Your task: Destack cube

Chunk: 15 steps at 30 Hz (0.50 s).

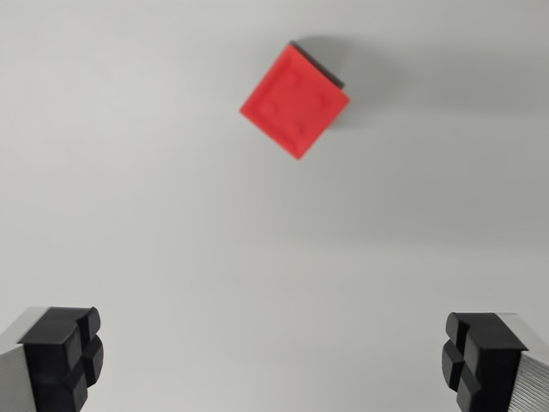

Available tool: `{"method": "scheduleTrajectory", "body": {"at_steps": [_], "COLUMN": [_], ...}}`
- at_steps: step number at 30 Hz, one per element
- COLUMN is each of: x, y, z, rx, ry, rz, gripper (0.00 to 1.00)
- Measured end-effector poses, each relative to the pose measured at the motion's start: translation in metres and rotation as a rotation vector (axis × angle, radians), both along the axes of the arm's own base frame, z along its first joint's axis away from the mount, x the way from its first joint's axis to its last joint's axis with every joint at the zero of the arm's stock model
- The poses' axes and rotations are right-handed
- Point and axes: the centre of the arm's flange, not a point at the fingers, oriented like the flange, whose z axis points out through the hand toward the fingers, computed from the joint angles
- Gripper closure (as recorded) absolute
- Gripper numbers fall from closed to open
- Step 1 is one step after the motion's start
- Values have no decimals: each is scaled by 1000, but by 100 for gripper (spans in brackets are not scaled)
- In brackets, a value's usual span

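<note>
The red cube (294, 100) is located in the upper centre of the frame, rotated corner-down on the white counter (171, 215); a dark edge is visible behind it. The claw (273, 356) is spread wide and empty, well apart from the cube.

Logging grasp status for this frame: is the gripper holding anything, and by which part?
Nothing is held. The gripper is open and empty, and the red cube lies apart from it on the table.
</note>
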Motion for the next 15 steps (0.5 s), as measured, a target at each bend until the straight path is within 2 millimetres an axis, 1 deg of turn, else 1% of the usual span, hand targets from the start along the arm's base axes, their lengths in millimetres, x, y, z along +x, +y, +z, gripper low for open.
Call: {"method": "scheduleTrajectory", "body": {"at_steps": [15], "x": [0], "y": [0], "z": [-1], "rx": [0], "ry": [1], "rz": [-7], "gripper": [0]}}
